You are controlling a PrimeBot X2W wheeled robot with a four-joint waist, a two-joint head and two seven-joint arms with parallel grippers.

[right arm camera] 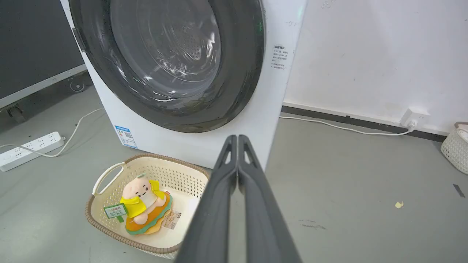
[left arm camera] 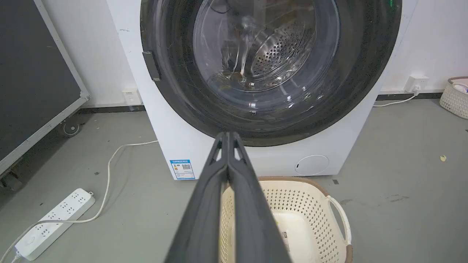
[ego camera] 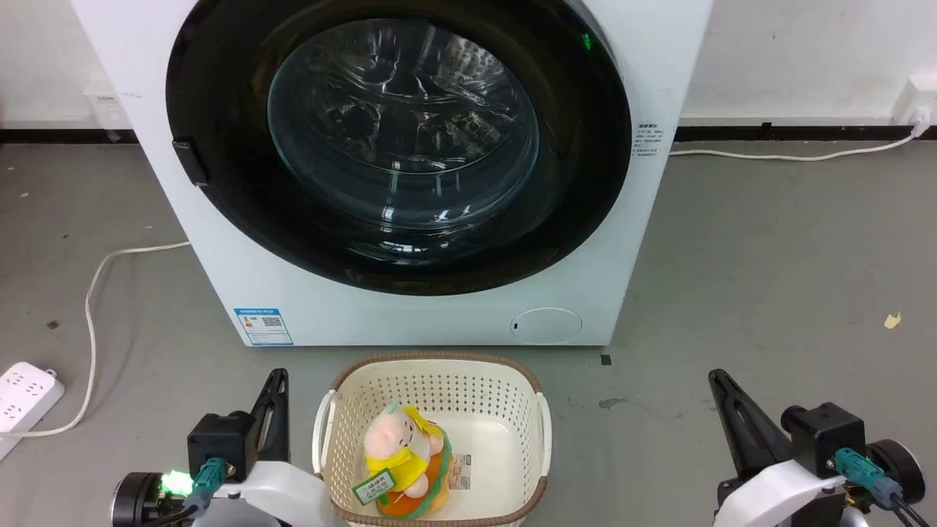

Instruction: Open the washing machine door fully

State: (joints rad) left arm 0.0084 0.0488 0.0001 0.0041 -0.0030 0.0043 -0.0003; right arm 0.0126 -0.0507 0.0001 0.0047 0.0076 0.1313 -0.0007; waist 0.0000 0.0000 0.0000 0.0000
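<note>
Head view, square on: finds the washing machine door (ego camera: 399,146) shut flush against the white machine (ego camera: 410,318), with opening not yet begun. Puts the small dark handle (ego camera: 192,161) on the door's left edge, so probably hinged at the right and swinging out toward the robot's right. Shows the left gripper (ego camera: 277,382) at the lower left and the right gripper (ego camera: 721,386) at the lower right, both well short of the door, parked rather than reaching. Left and right wrist views confirm fingers pressed together tip to tip on each, nothing held.

Favours the left gripper for the handle, being on that side; would need the fingers parted or hooked behind the handle's edge first. Leaves bare floor (ego camera: 768,256) at the right for the swing. Crowds the front, though: basket (ego camera: 439,360) with a plush toy (ego camera: 402,454) inside, just beside the machine's base and below the door's lower rim; likely clears, but hard to be sure. Keeps a cable (ego camera: 91,293) and power strip (ego camera: 22,395) on the floor at the left, away from the door's likely path.
</note>
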